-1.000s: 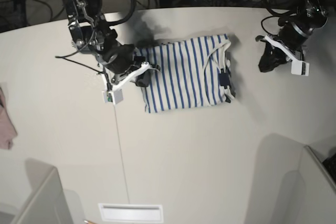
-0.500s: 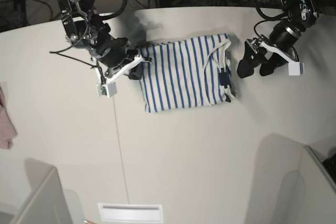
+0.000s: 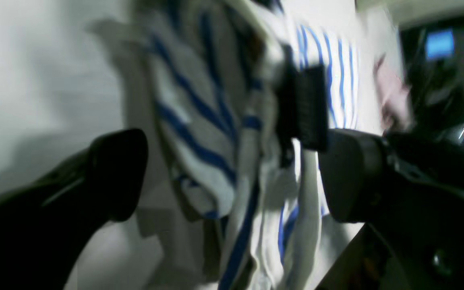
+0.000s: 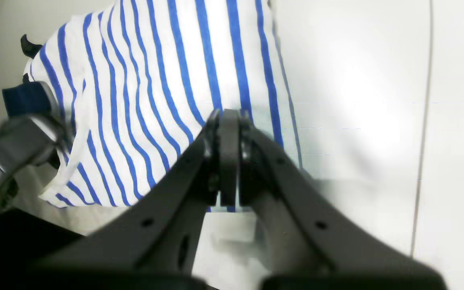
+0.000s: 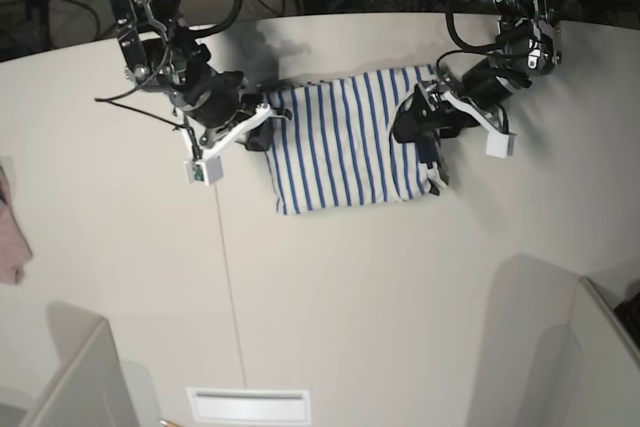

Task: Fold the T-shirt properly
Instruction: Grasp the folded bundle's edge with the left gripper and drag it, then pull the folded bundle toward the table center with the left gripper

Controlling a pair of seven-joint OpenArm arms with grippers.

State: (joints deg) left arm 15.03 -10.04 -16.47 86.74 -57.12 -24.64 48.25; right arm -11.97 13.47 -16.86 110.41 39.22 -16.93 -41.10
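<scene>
Left wrist view, blurred: open left gripper [image 3: 232, 173] straddling bunched T-shirt [image 3: 199, 133].

Two dark fingers, one [image 3: 111, 173] low on the left and one [image 3: 349, 177] on the right, stand wide apart with rumpled white, blue-striped cloth between them. A dark neck tag [image 3: 306, 108] sits on the cloth right by the right finger. Pale desk [image 3: 34, 72] fills the left side. A pinkish cloth [image 3: 393, 100] shows far right, edges smeared. Contact between fingers and cloth cannot be told.
</scene>
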